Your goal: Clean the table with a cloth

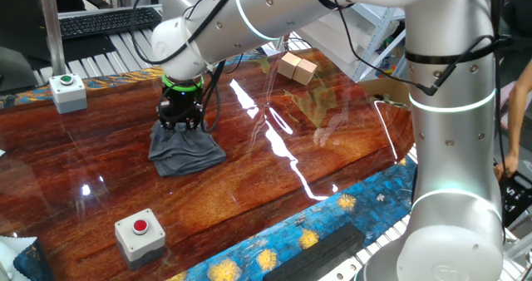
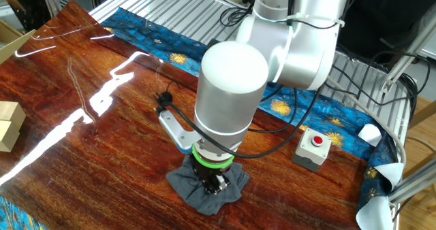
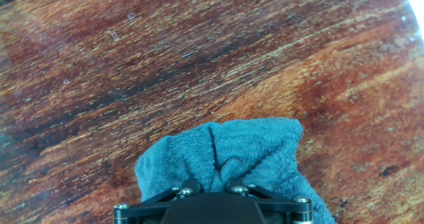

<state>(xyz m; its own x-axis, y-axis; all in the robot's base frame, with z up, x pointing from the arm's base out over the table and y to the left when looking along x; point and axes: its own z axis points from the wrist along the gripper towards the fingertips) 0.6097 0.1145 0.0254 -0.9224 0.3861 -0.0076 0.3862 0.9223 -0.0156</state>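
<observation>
The dark grey cloth [image 1: 184,152] lies bunched on the glossy reddish-brown table [image 1: 274,173]. My gripper [image 1: 180,121] stands straight down on the cloth's far edge, fingers pressed into the fabric and shut on it. In the other fixed view the cloth [image 2: 194,189] spreads out under the gripper [image 2: 216,184]. In the hand view the cloth [image 3: 225,154] fills the lower middle, pinched into a fold right at the gripper [image 3: 211,187], with the table [image 3: 165,65] wood all around. The fingertips are hidden in the fabric.
A grey box with a green button [image 1: 67,91] stands at the back left, a grey box with a red button [image 1: 140,234] near the front edge. Two small wooden blocks [image 1: 297,67] sit at the far side. The blue and yellow edge [image 1: 332,214] runs along the front.
</observation>
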